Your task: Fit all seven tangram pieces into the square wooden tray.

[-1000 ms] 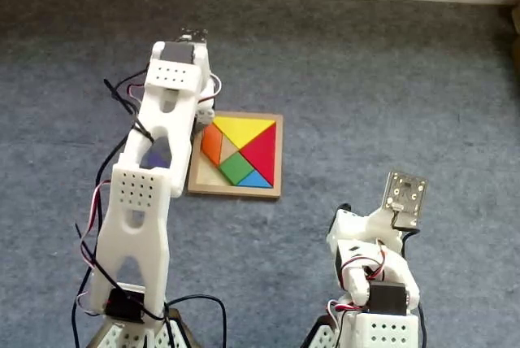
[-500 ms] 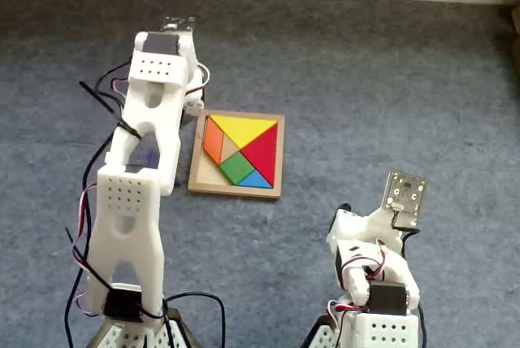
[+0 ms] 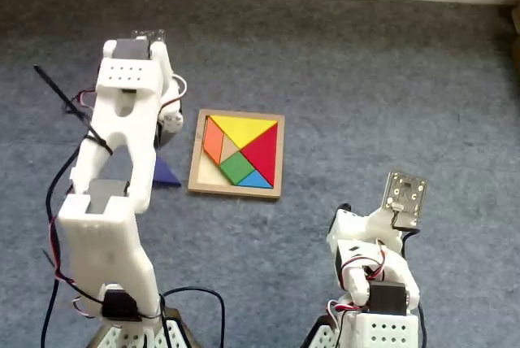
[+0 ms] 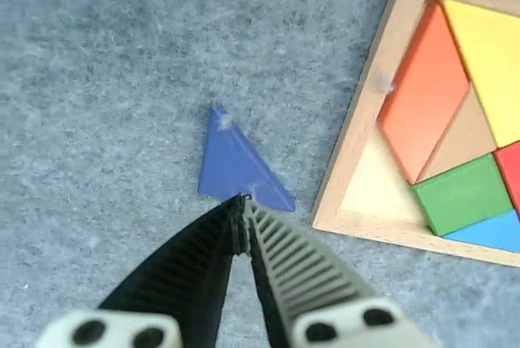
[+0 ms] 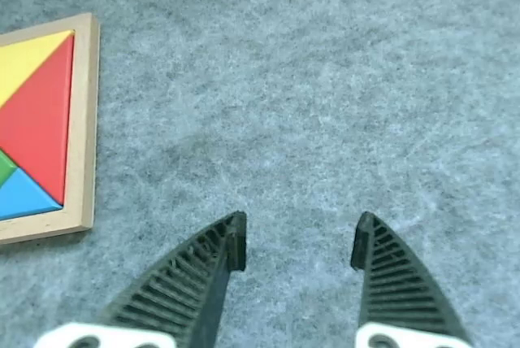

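The square wooden tray lies on the grey-covered bench, between the two arms. It holds six pieces: a yellow triangle, a red triangle, an orange parallelogram, a small tan triangle, a green square and a light blue triangle. The seventh piece, a dark blue triangle, lies flat on the bench just beside the tray's outer edge.

From above, the left arm stretches over this piece and hides most of it, so that one corner pokes out next to the white frame. Black cables loop around that arm. The left wrist view shows the whole triangle, with the left jaws clenched together on nothing and their tips at its lower edge. It also shows a bare, pale triangular gap in the tray corner nearest the piece.

The right arm sits folded, well apart from the tray. Its wrist view shows the right jaws partly open over bare bench, with one side of the tray off at the edge.
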Robot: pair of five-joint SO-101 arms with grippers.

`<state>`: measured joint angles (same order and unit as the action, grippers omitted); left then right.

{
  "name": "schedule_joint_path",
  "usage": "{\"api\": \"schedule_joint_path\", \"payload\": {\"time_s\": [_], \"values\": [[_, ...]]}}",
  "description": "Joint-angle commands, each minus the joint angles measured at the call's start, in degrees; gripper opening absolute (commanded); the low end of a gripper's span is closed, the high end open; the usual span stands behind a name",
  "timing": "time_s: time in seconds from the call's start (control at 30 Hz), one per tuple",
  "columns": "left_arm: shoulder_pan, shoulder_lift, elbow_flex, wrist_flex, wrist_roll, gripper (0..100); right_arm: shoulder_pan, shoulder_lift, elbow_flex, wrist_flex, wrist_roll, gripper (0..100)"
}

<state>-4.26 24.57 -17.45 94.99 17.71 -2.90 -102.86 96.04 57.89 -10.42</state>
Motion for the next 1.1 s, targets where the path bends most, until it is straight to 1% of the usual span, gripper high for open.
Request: {"api": "schedule_joint_path", "payload": {"time_s": [0.0,0.13,0.27,0.37,0.53,0.6,0.73,0.8,0.9,1.07], "values": [[-0.8,-10.5,10.2,-5.7,0.6,0,0.7,0.4,7.3,0.0,-0.5,21.7],[-0.8,-20.7,21.6,-11.8,0.7,0,0.7,0.4,7.3,0.0,-0.5,21.7],[-2.2,-27.3,30.6,-16.4,0.6,0,0.7,0.4,7.3,0.0,-0.5,21.7],[-4.1,-29.5,34.2,-17.1,0.6,0,0.7,0.4,7.3,0.0,-0.5,21.7],[-6.8,-29.6,37.4,-17.5,0.6,1,0.7,0.4,7.3,0.0,-0.5,21.7],[-6.9,-29.6,38.3,-18.8,0.6,5,0.7,0.4,7.3,0.1,-0.5,21.7],[-7.0,-29.6,40.1,-20.3,0.6,21,0.7,0.4,7.3,0.1,-0.5,21.7],[-7.1,-29.6,41.1,-20.7,0.8,28,0.7,0.4,7.3,0.1,-0.5,21.7],[-7.1,-29.5,42.9,-22.9,0.9,29,0.7,0.4,7.3,0.2,-0.5,21.7],[-7.1,-29.5,48.3,-31.2,0.9,29,0.7,0.4,7.3,0.2,-0.5,21.7]]}}
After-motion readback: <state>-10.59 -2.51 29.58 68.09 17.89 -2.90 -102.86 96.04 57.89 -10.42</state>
